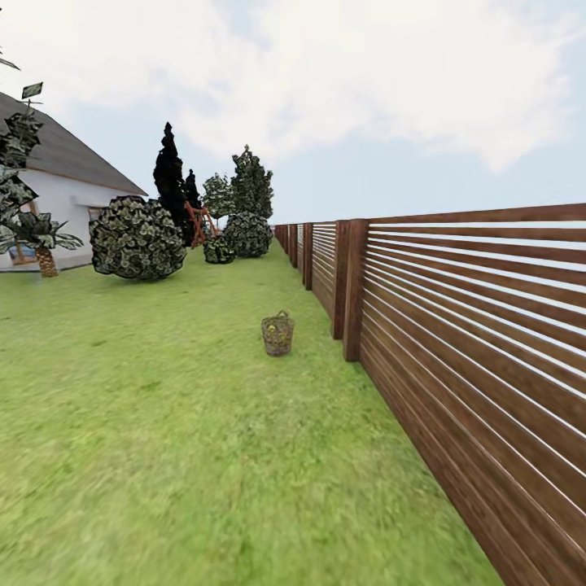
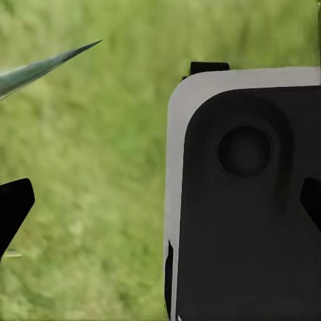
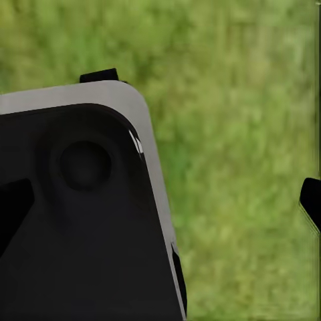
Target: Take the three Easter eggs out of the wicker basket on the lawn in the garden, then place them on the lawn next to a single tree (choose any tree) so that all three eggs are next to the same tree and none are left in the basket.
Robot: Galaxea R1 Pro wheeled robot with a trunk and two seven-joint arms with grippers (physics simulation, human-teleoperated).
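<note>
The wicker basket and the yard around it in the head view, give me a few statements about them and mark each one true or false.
1. The wicker basket stands upright on the lawn. True.
2. The basket sits close to the white house. False: it stands near the wooden fence, with the house far off on the other side of the lawn.
3. Something yellowish shows inside the basket. True, though it is too small to count eggs.
4. An Easter egg already lies on the grass beside the basket. False: the grass around the basket is bare.
5. Round leafy bushes stand farther down the lawn than the basket. True.
</note>
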